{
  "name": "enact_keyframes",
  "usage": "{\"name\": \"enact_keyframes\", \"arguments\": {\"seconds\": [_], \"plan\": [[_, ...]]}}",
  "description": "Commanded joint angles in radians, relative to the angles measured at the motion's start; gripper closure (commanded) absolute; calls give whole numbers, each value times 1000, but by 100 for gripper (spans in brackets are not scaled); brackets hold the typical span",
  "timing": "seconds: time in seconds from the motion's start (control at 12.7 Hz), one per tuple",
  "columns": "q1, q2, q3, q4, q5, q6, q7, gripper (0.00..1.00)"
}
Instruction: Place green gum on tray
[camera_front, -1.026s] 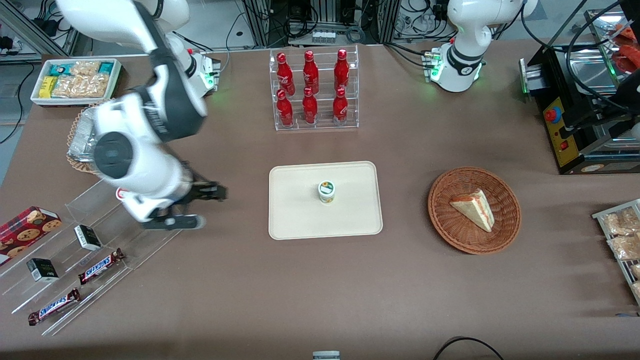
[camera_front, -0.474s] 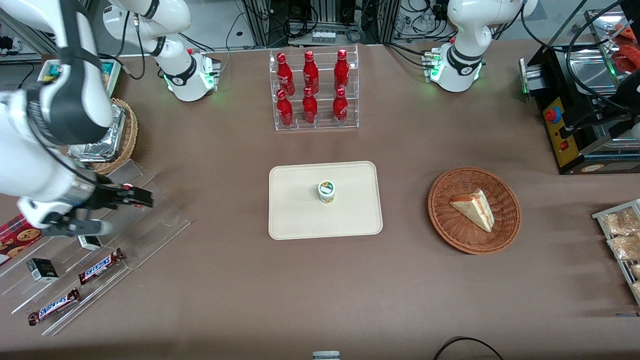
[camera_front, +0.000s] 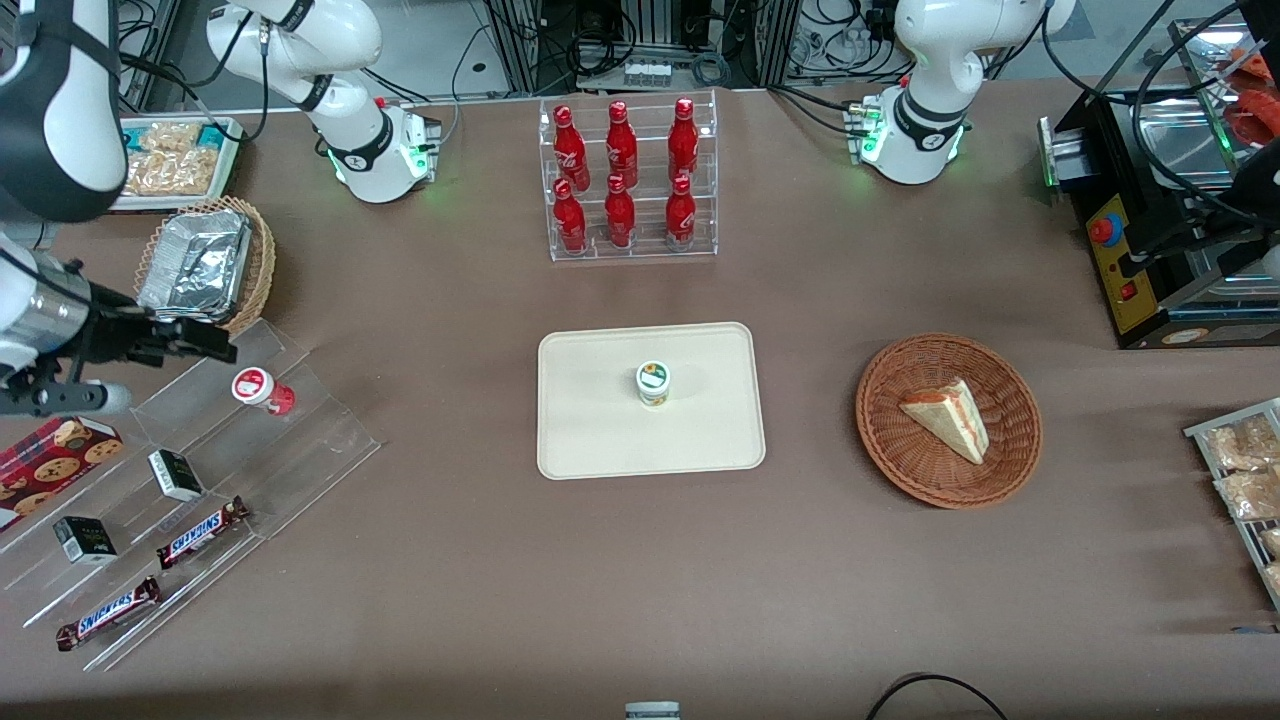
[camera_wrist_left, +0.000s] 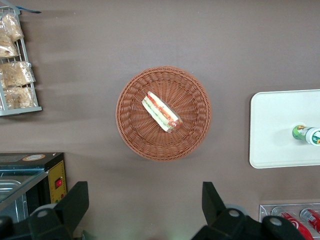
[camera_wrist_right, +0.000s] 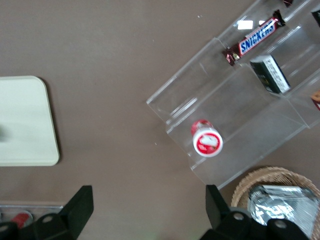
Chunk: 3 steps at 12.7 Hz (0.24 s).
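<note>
The green gum, a small canister with a white lid and a green-and-yellow label, stands upright near the middle of the cream tray. It also shows in the left wrist view on the tray. My right gripper is open and empty, high above the table at the working arm's end, well away from the tray and beside the clear stepped stand. In the right wrist view the gripper has nothing between its fingers, and only a corner of the tray shows.
A red-labelled canister sits on the clear stepped stand with Snickers bars and small boxes. A foil dish in a wicker basket, a rack of red bottles and a sandwich basket stand around the tray.
My right arm has swung away from the tray toward its own end of the table and risen, uncovering the red-labelled canister. The green gum has stayed still on the tray.
</note>
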Motion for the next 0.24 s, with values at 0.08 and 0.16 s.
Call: {"name": "enact_keyframes", "arguments": {"seconds": [0.08,0.16], "plan": [[-23,-55,13,-28,-21,-69,-2,0],[-31,-57,13,-28,-21,-71,-3,0]]}}
